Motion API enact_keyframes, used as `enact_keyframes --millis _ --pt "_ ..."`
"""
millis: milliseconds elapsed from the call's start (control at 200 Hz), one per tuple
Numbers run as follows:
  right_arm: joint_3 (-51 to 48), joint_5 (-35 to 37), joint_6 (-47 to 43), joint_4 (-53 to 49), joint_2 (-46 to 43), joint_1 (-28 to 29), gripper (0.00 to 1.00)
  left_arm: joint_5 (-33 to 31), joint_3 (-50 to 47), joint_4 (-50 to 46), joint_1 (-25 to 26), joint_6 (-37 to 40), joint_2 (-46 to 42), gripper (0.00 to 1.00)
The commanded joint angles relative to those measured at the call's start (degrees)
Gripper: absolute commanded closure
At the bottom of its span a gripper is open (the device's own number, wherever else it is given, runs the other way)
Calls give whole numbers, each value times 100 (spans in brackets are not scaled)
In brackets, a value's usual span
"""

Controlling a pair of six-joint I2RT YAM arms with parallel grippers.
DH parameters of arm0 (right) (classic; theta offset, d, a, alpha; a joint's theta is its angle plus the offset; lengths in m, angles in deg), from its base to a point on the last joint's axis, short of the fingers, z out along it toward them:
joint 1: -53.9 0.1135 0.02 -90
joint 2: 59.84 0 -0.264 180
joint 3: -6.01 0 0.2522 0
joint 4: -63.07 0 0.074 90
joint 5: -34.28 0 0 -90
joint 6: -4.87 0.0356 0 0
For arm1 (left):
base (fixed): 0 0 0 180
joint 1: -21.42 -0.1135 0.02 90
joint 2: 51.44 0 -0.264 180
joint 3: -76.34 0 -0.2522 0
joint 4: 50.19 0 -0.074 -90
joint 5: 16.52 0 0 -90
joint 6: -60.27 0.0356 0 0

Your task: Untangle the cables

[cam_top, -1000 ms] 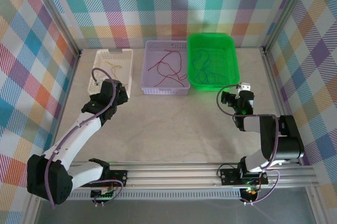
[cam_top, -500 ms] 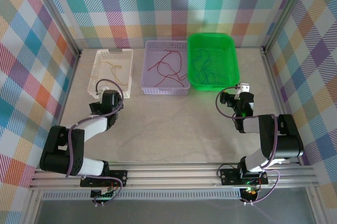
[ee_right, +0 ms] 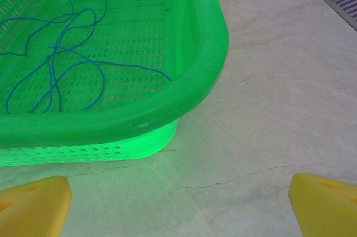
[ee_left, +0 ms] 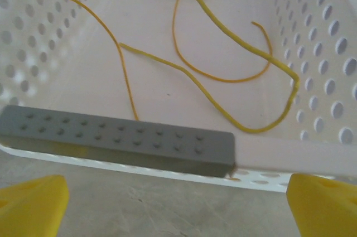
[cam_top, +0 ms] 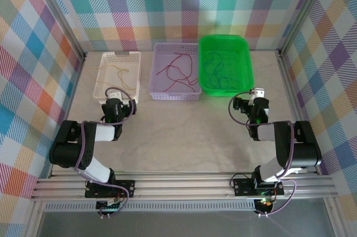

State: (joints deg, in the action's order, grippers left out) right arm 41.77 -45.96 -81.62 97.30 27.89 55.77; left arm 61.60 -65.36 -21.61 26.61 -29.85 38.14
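Facing the near wall of the white basket [cam_top: 120, 54], the left gripper [cam_top: 115, 105] sits low over the table [cam_top: 184, 136], its yellow fingers [ee_left: 30, 206] spread fully apart with nothing between them. In the left wrist view, yellow cables [ee_left: 252, 130] lie loose on the basket floor, looping over one another, and a grey dimpled bar [ee_left: 117, 139] runs along the near rim. The right gripper [cam_top: 257, 95] is just short of the near right corner of the green basket [cam_top: 226, 38], also wide open and holding nothing. Blue cables [ee_right: 49, 75] lie in crossing loops on that basket's floor. Between the two, the purple basket [cam_top: 174, 97] holds red cables [cam_top: 177, 72], curled together, well apart from both grippers.
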Motion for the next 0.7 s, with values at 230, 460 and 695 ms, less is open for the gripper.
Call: enact_keyframes --millis 230,460,695 --pt "-3 -69 -83 233 4 4 0 350 -80 437 -52 140 3 0" --pt "-3 -70 -90 231 1 0 0 350 -78 436 -45 136 -2 0" --pt "-3 -68 -92 231 4 0 0 447 -61 413 -71 161 9 0"
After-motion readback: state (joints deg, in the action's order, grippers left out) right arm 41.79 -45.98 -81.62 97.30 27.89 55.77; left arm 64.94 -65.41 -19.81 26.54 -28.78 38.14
